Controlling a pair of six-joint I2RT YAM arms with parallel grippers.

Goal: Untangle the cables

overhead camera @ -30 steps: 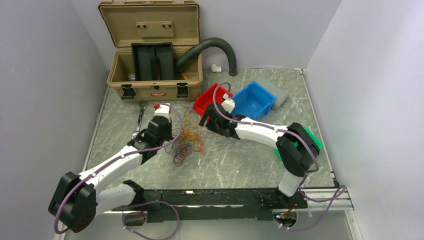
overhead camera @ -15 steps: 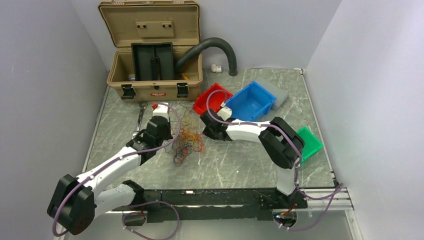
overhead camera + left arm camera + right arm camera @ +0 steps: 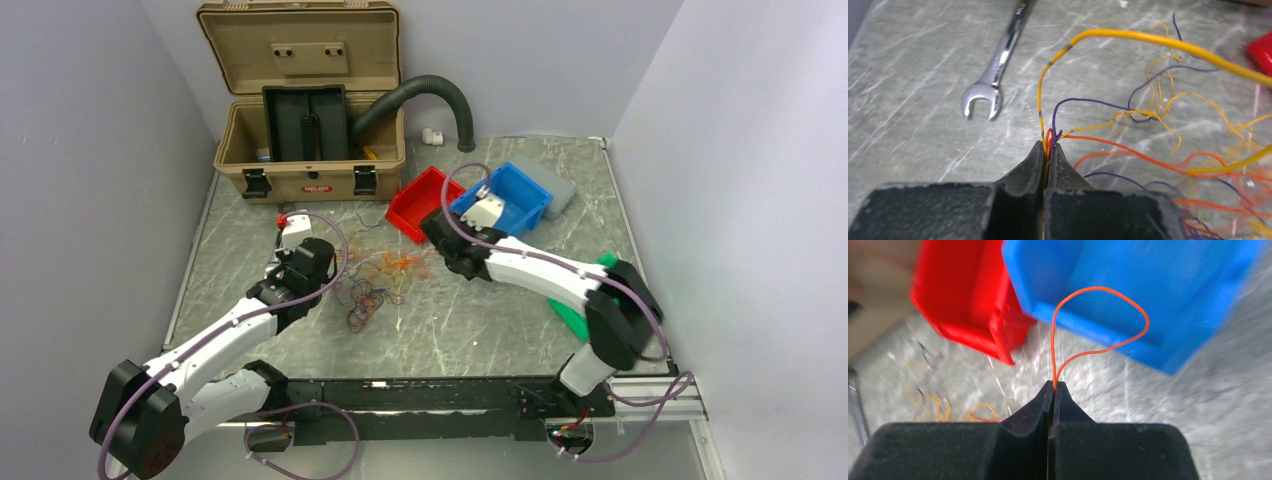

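1. Top external view: the cables (image 3: pixel 368 288) lie as a loose tangle of orange, yellow and dark strands on the bench (image 3: pixel 480 330). They sit between the two arms, on the near side of the red bin (image 3: pixel 415 205).
2. The blue bin (image 3: pixel 512 195) sits just beside the red bin, on its right. An open tan toolbox (image 3: pixel 300 178) stands at the far left of the bench.
3. Left wrist view: the left claw (image 3: pixel 1048 148) is closed, its tips pinching a small bunch of the cables. Orange, yellow and purple strands come out from between the tips.
4. From that pinch the strands fan out to the right over the bench. One yellow strand arcs across the top of the view, close to the camera.
5. A wrench (image 3: pixel 994 75) lies flat on the bench ahead and to the left of the left claw. Its open end points toward the claw, and it is clear of the strands.
6. Right wrist view: the right claw (image 3: pixel 1054 386) is closed on a single orange wire (image 3: pixel 1128 305). The wire rises from the tips, curls into a loop and comes back down to them.
7. The loop shows in front of the blue bin, with the red bin to its left. This view is blurred; a few more yellow and orange strands lie on the bench at the lower left.
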